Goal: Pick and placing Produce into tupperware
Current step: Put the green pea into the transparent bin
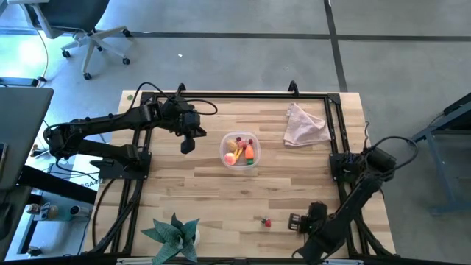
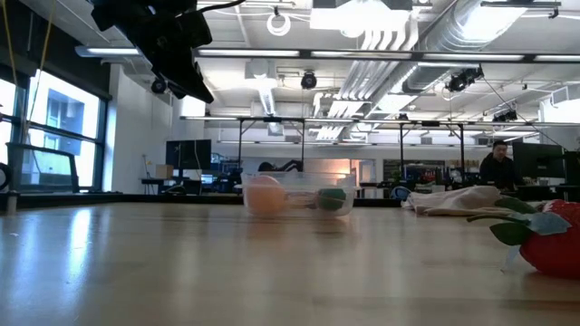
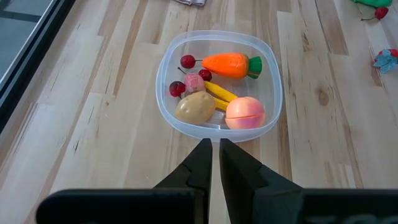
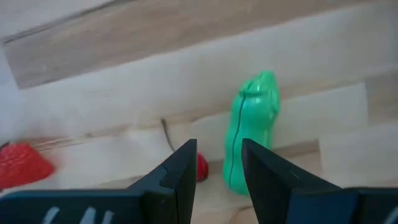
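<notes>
Right wrist view: the right gripper (image 4: 216, 165), jaws parted and empty, hangs low over a green toy pepper (image 4: 250, 130) beside a red cherry piece (image 4: 201, 166) at the table's near edge. For a clean pick, judge that the fingers should straddle the pepper alone. The clear plastic tupperware (image 1: 253, 163), mid-table, already holds several pieces; the left gripper (image 3: 214, 157), clenched on nothing, hovers beside it.

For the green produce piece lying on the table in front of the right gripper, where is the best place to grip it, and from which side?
Probably across its narrow middle, from above. The green piece lies flat and elongated on the table, and the right gripper already stands open just before it.
</notes>
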Tool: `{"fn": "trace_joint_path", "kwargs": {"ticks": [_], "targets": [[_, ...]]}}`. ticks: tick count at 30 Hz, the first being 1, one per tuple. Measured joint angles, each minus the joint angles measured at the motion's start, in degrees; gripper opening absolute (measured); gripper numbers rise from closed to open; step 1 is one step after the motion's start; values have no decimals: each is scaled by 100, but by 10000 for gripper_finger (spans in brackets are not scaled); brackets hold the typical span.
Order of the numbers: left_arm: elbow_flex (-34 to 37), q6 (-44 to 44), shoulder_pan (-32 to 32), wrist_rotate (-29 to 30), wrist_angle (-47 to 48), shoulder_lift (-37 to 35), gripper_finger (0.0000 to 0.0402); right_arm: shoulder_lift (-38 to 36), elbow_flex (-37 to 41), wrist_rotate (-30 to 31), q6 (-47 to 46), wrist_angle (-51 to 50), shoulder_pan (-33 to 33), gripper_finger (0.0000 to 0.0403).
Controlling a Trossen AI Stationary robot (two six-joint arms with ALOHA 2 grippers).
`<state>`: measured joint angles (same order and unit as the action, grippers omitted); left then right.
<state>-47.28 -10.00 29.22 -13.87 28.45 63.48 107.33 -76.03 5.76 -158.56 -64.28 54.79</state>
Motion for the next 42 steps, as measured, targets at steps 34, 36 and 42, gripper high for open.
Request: {"fn": "trace_joint_path", "kwargs": {"ticks": [34,36,42], "targets": [[0,0,0,-1,0,0,21,184,2,-305,-946,-95,113,131],[-1,0,-1,0,1,0,21,184,2,-331,-963,-95,113,143],[0,0,0,-2,1,0,21,184,2,-335,-962,-87,114,177]]}}
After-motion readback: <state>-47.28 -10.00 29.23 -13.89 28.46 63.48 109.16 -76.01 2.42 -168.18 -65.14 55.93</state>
